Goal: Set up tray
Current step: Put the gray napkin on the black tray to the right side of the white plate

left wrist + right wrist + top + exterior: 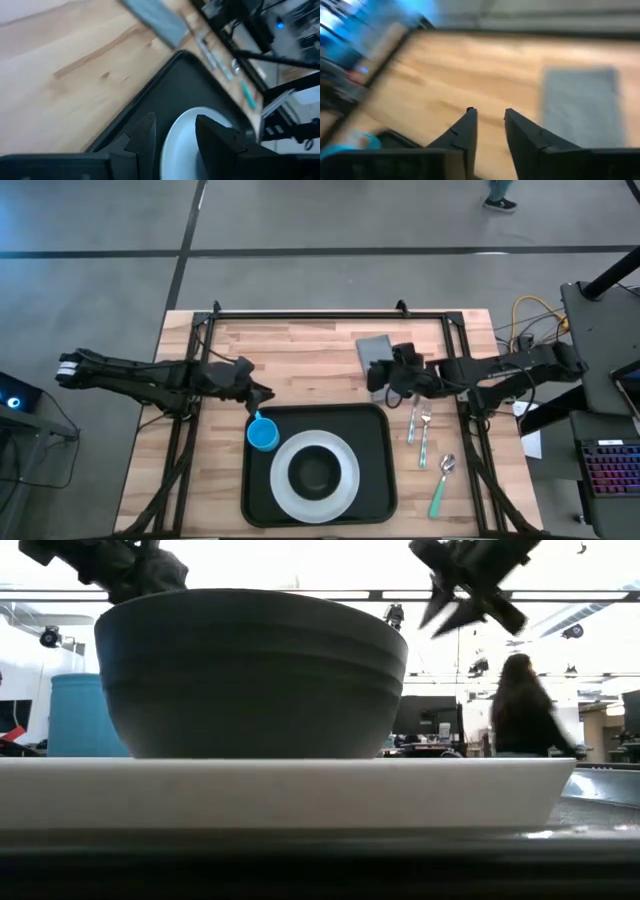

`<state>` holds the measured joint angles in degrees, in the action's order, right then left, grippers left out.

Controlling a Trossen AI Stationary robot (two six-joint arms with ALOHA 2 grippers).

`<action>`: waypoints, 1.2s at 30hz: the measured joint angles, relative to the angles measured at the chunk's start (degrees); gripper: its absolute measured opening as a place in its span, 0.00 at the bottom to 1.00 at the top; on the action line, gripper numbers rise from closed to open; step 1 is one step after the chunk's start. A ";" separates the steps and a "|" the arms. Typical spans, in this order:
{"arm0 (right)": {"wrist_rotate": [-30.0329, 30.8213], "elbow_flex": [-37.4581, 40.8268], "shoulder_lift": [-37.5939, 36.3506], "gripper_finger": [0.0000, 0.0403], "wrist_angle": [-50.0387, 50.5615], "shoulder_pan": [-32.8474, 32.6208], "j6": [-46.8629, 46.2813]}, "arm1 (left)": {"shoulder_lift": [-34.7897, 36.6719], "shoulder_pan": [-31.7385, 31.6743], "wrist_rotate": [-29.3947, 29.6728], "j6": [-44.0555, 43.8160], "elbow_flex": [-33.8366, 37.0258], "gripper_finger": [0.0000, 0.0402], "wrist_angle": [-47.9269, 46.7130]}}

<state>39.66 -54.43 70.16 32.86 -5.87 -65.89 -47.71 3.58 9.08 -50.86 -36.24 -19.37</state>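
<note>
Wooden desk (pixel 300 350) on a grey concrete floor (pixel 330 220). The black tray (pixel 372 480) lies at the near centre, carrying a white plate (pixel 285 490), a dark bowl (pixel 316 473) and a blue cup (pixel 263 434). Left gripper (pixel 262 394) hovers at the tray's far-left corner, jaws spread and empty. Right gripper (pixel 378 375) hovers near a grey napkin (pixel 372 346), jaws spread and empty. A person (pixel 520 705) stands in the room beyond.

Your right end effector (pixel 487 117) hangs over the wooden bench (pixel 470 70), its two dark fingers (pixel 465 131) parted with a narrow gap and nothing between them. Beyond them you see a grey napkin (pixel 581 105) lying flat on the wood, and a blurred blue shape (pixel 350 142) at the near edge.
</note>
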 joint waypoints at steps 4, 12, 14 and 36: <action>-5.74 0.76 -0.09 0.37 8.34 4.30 -4.03 | 0.17 -0.64 0.02 1.06 -0.01 0.30 5.88; -23.05 5.58 2.20 0.56 10.91 16.07 -1.10 | 0.10 -5.00 0.07 1.06 -0.01 0.30 16.00; -24.44 7.61 3.18 0.58 10.96 18.59 0.28 | 0.12 -6.41 0.17 0.83 -0.01 0.30 17.28; -33.77 25.13 6.78 0.57 -12.14 25.00 3.46 | 0.08 -13.88 2.19 -0.69 -1.35 0.30 20.32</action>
<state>5.89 -29.30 76.95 20.72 19.14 -62.43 -47.64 -10.30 11.27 -51.55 -37.58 0.95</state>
